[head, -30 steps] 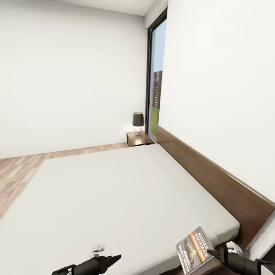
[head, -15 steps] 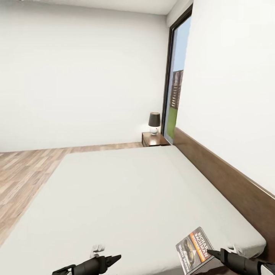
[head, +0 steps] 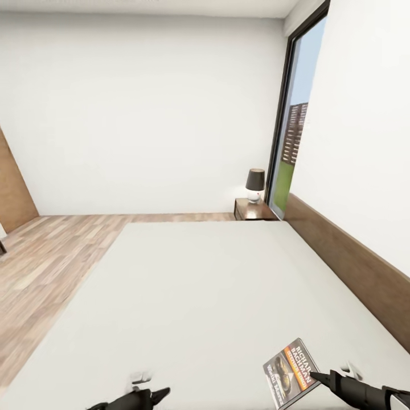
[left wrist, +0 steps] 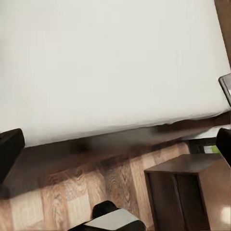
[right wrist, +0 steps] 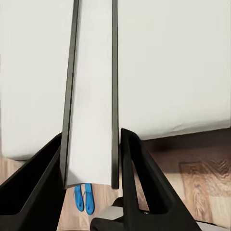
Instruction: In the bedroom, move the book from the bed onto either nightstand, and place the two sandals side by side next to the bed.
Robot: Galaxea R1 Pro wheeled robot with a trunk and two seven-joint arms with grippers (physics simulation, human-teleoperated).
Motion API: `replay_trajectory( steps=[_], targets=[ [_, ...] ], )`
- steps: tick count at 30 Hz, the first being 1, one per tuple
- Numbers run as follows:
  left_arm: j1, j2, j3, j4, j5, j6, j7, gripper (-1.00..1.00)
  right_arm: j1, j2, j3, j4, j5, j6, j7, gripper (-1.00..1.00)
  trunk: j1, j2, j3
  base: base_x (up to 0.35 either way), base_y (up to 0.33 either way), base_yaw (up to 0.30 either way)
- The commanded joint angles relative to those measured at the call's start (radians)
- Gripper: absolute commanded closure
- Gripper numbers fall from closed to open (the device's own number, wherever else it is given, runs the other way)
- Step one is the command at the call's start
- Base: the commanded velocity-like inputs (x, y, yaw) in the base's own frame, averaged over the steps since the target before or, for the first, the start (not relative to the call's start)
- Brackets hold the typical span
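Both arms are glossy black, tapering to pointed tips. The right hand (right wrist: 91,185) has two broad, wedge-shaped black fingers (right wrist: 139,178); a pale grey, possibly metal, section sits behind them.

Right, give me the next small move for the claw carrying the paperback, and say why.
Probably keep turning left, away from the lamp-topped nightstand, before releasing. The right claw clamps the thin dark paperback book above the off-white mattress bed; the lamp-topped nightstand sits across the bed, while the other is beside it.

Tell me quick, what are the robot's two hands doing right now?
Left gripper: jaws look wide open, holding nothing.
Right gripper: jaws shut on the book, lifted over the bed.
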State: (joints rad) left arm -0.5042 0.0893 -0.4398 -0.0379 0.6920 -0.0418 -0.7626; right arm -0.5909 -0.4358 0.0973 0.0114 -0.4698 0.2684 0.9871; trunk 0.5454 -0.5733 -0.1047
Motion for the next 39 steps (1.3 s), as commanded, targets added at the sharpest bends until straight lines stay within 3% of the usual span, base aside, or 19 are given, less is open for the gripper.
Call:
replay_trajectory(
  steps=[1,3,4,6,11,13,18,39],
  targets=[
    [0.004,0.001,-0.008,0.007,0.002,-0.024,0.016,-1.00,-0.001,-0.001,0.002,0.001,-0.012,0.008,0.004,1.00,0.000,-0.002,-0.002,0.000,0.000,0.293],
    [0.024,0.002,-0.008,0.012,-0.001,-0.042,0.033,-1.00,-0.001,-0.001,0.002,0.001,-0.012,0.008,0.004,1.00,0.000,-0.002,-0.002,0.000,0.000,0.293],
    [0.061,0.003,-0.008,0.014,-0.010,-0.055,0.043,-1.00,-0.001,-0.002,0.002,0.001,-0.012,0.008,0.004,1.00,0.000,-0.002,-0.002,0.000,0.000,0.293],
    [0.083,0.004,-0.008,0.015,-0.035,-0.068,0.048,-1.00,-0.001,-0.003,0.002,0.001,-0.012,0.008,0.004,1.00,0.000,-0.002,-0.002,0.000,0.000,0.293],
    [0.097,0.000,-0.008,0.016,-0.195,-0.110,0.051,-1.00,-0.001,-0.001,0.002,0.001,-0.012,0.008,0.004,1.00,0.000,-0.002,-0.002,0.000,0.000,0.293],
    [0.097,0.000,-0.008,0.016,-0.218,-0.112,0.051,-1.00,-0.001,-0.001,0.002,0.001,-0.012,0.008,0.004,1.00,0.000,-0.002,-0.002,0.000,0.000,0.293],
    [0.098,0.000,-0.007,0.016,-0.239,-0.114,0.051,-1.00,-0.001,-0.001,0.002,0.001,-0.012,0.008,0.004,1.00,0.000,-0.002,-0.002,0.000,0.000,0.293],
    [0.098,0.001,-0.007,0.016,-0.240,-0.116,0.051,-1.00,-0.001,0.000,0.002,0.001,-0.012,0.008,0.004,1.00,0.000,-0.002,-0.002,0.000,0.000,0.293]
  ],
)
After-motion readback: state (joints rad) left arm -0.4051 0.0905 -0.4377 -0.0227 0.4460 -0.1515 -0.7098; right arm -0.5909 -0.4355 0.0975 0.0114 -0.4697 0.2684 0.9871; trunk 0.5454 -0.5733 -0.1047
